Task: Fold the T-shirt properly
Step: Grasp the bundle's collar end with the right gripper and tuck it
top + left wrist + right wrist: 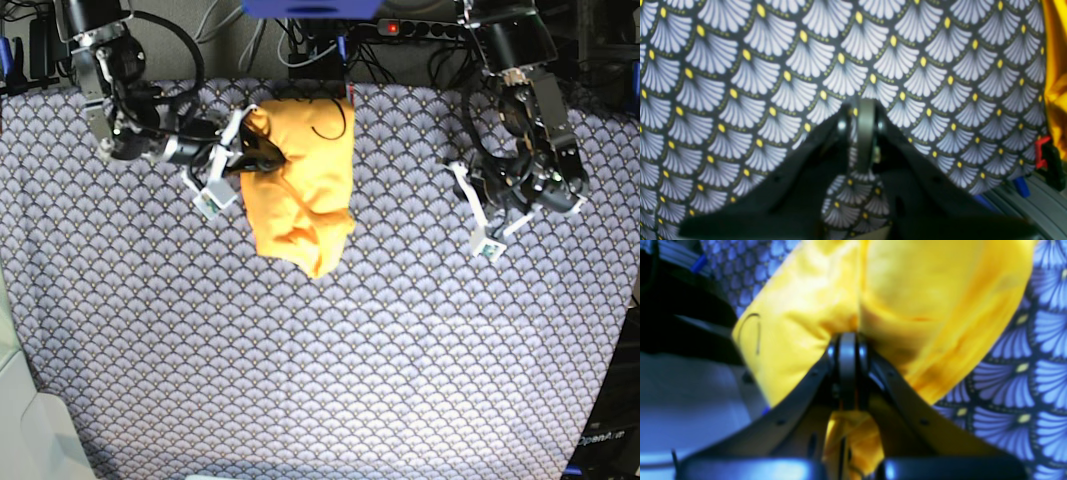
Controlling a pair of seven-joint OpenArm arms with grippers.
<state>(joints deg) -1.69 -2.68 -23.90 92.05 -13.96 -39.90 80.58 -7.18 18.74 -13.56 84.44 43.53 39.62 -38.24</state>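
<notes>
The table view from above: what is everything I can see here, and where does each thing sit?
T-shirt: one, yellow-orange, bunched up at the table's far side, left of centre.
Tablecloth: one, blue-grey fan pattern, covering the whole table.
Cables: several, dark, behind the table's far edge.
Right gripper: one, black, shut on the T-shirt's left edge.
Left gripper: one, black, shut, over the tablecloth, apart from the T-shirt.
</notes>
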